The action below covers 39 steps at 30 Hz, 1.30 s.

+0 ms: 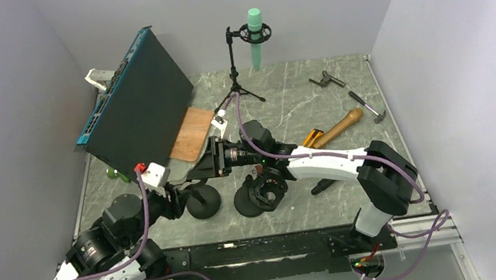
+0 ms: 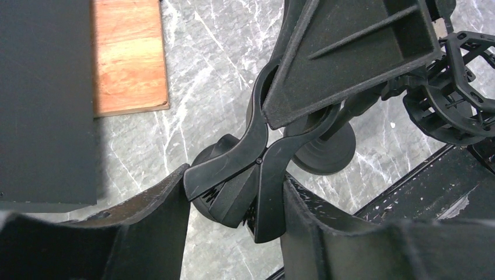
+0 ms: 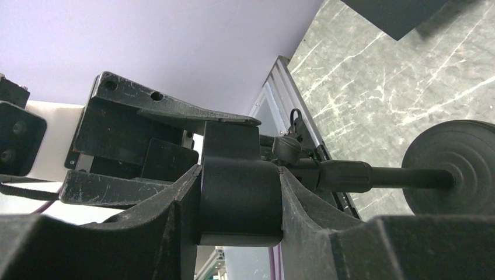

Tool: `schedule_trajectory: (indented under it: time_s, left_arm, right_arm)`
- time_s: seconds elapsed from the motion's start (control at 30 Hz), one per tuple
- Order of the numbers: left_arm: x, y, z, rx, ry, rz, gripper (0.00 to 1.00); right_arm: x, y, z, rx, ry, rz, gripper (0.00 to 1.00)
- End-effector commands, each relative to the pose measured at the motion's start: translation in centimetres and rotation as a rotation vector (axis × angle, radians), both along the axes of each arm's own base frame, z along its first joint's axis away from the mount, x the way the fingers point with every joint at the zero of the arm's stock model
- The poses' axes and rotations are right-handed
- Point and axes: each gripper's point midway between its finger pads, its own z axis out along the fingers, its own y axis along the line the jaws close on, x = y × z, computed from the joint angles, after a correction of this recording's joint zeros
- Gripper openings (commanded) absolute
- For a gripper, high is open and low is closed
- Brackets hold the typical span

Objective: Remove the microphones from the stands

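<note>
- The right gripper is clenched on the jaws of the stand's black spring clip. Both fingers press against the side edges of the curved jaws.
- The left gripper is partly closed and grasps the stand's spring clip. One finger presses each of the clip's two handle tails.
- The clip's jaws reach up past the left fingers. The right gripper's dark body covers where they end.
- The clip is off the worktop, above its near part and left of centre. It sits between the two grippers, at the head of the stand.
- In the right wrist view, the stand's thin rod runs from the clip to the round base, which lies on the worktop.
- A second round-based stand with an empty ring-shaped shock mount sits just right of the first, near the same edge.
- At the far edge, a tripod holds a mint-green cylinder upright, well apart from both grippers.
- A dark panel leans along the left edge, with a wooden board beside it.
</note>
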Motion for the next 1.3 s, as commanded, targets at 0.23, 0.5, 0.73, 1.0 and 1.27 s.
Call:
schedule_trajectory:
  time_s: [0.23,0.5,0.73,1.0,1.27]
  left_arm:
    - [0.2,0.3,3.5,-0.082,0.036,0.075,0.43]
    - [0.9,0.7,4.6,-0.118,0.014,0.128,0.51]
    - [0.7,1.9,6.5,-0.100,0.059,0.189,0.72]
    - [0.3,1.6,7.7,-0.121,0.074,0.166,0.79]
    - [0.4,-0.9,9.3,-0.140,0.057,0.065,0.79]
  right_arm:
    - [3.3,-1.2,-5.0,-0.124,-0.036,-0.067,0.00]
    - [4.6,-1.7,-4.9,-0.144,-0.048,-0.093,0.00]
    - [5.2,-1.8,-4.9,-0.145,-0.044,-0.089,0.00]
    - [4.9,-1.4,-4.7,-0.133,-0.051,-0.050,0.00]
    - [4.4,-1.6,-3.9,-0.104,-0.075,-0.029,0.08]
